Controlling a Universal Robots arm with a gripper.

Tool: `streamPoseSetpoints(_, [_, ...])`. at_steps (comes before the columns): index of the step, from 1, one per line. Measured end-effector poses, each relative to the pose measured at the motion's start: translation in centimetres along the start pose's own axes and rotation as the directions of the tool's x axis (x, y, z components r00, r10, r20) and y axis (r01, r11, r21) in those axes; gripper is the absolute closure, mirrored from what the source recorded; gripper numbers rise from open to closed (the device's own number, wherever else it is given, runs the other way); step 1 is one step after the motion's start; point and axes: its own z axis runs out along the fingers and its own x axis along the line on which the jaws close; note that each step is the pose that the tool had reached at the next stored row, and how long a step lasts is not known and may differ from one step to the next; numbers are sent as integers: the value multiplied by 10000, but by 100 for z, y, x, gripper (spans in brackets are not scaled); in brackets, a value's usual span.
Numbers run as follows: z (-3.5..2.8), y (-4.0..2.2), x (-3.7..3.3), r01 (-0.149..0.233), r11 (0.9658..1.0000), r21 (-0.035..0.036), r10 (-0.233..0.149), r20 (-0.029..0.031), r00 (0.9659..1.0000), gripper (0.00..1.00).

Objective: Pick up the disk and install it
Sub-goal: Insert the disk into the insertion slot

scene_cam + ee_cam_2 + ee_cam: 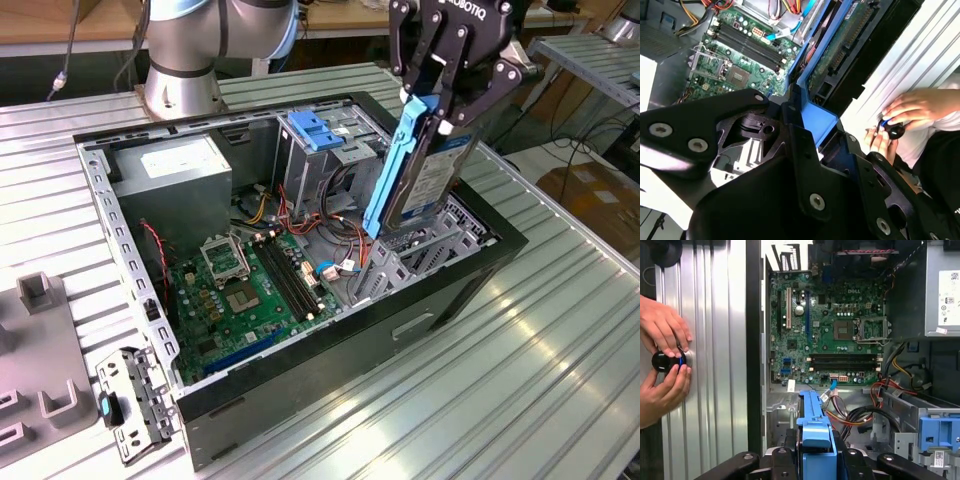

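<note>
The disk point(432, 172), a silver-grey drive with a white label and blue carrier rails, hangs nearly upright over the open computer case point(455, 290). Its lower end is above the grey drive cage at the case's front right corner in the exterior view. My gripper point(447, 98) is shut on the disk's upper end, its black fingers clamped on the blue rail. In the first wrist view the blue rail of the disk point(813, 427) rises between my fingers point(782, 460). The second wrist view shows the disk's circuit-board underside point(840, 47) and the blue rail.
Inside the case lie a green motherboard point(832, 330), a grey power supply point(185, 170), loose coloured cables point(310, 225) and a blue-fronted drive bay point(318, 128). A person's hands point(662, 360) hold a black knob beside the case. A metal bracket point(135, 400) lies on the ribbed table.
</note>
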Motion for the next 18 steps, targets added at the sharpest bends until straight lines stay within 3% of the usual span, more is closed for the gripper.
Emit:
streamPoseSetpoints(8, [116, -188, 91, 1, 10000, 0, -1, 1, 10000, 63])
streamPoseSetpoints(16, [225, -359, 85, -35, 10000, -2, 35, -2, 10000, 63])
streamPoseSetpoints(18, [237, -361, 83, -36, 10000, -2, 36, -2, 10000, 63])
